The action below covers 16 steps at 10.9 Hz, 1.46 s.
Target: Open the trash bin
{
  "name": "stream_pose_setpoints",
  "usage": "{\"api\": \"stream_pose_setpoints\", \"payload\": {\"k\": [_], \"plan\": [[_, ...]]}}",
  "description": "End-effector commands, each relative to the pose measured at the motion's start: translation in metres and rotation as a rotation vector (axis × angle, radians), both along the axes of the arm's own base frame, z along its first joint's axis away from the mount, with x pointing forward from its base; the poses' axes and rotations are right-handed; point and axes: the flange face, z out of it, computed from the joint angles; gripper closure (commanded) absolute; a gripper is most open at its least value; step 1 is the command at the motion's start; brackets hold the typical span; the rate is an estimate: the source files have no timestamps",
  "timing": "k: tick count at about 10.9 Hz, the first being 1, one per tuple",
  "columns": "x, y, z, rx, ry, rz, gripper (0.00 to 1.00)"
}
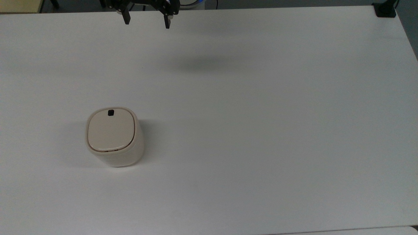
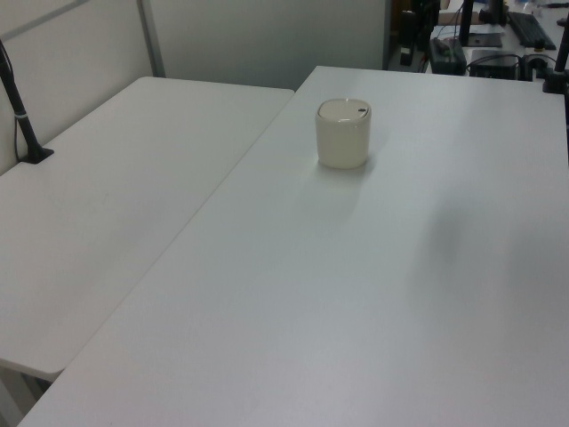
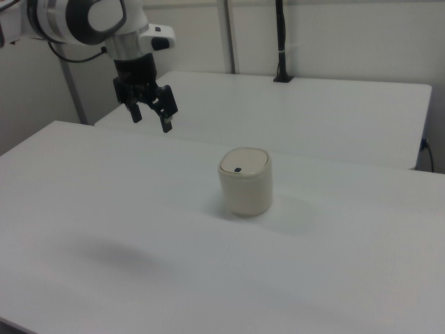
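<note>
Right view: trash bin (image 3: 245, 182) well apart from raised hand (image 3: 150, 115)

One trash bin (image 1: 115, 137), two white tables (image 2: 373, 267), one end effector (image 1: 147, 21).

A white table (image 1: 261, 114) fills the scene, with a soft shadow (image 1: 199, 65) on it. A second table (image 2: 107, 205) adjoins it. A black pole (image 3: 280, 42) stands clamped at the second table's far edge.

The top view looks straight down on the trash bin (image 1: 114, 136); the left view and right view face it obliquely from roughly perpendicular directions.
</note>
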Motion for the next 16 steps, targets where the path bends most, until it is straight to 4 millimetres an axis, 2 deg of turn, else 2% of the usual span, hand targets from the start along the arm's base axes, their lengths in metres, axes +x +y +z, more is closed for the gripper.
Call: {"api": "stream_pose_setpoints", "payload": {"k": [1,11,13,16], "plan": [[0.001,0.006,0.001,-0.013,-0.009,0.033,0.0],[0.002,0.007,0.002,-0.009,-0.012,0.033,0.0],[0.008,0.007,-0.008,-0.016,-0.003,0.062,0.0],[0.013,0.005,-0.011,-0.023,-0.013,0.105,0.01]]}}
